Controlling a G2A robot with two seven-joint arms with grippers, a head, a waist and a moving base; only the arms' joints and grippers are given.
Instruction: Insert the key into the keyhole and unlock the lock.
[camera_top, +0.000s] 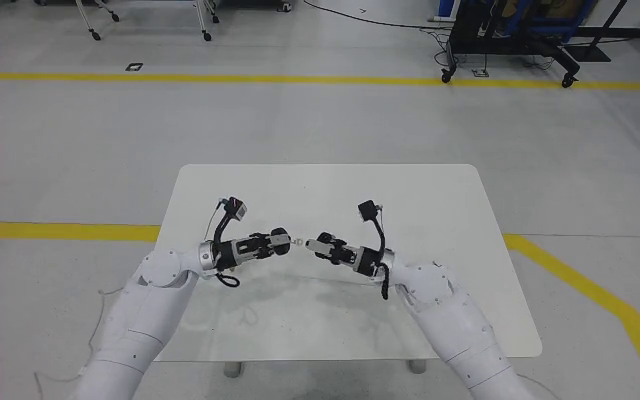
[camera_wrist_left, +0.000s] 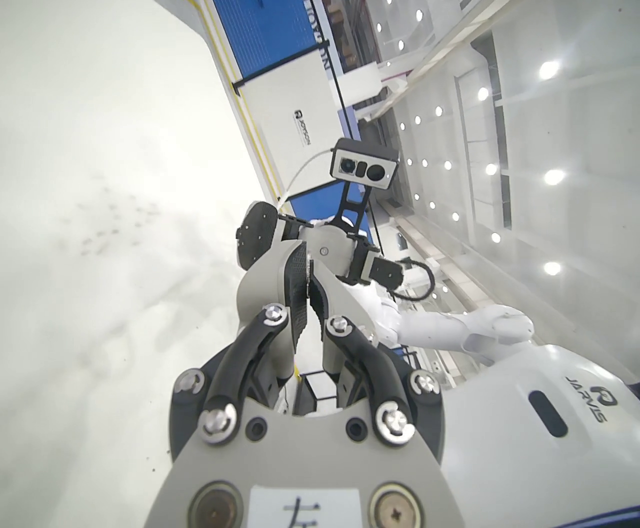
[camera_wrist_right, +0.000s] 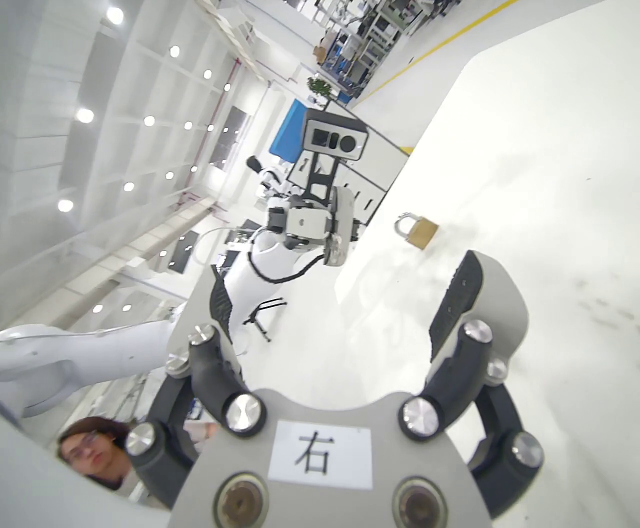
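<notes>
Top view: both arms nose to nose mid-bench (camera_top: 450, 200), with the left gripper (camera_top: 287, 239) at 9 o'clock of the right gripper (camera_top: 310, 243). Left one pinched tight, pads (camera_wrist_left: 299, 280) together, can't tell if anything's in there. Right one spread wide, holding nothing. Brass padlock (camera_wrist_right: 417, 231) lying on the bench, just beside the left gripper.

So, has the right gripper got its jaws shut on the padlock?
No, the right gripper has its jaws wide apart and empty, and the padlock lies on the table beyond them.
</notes>
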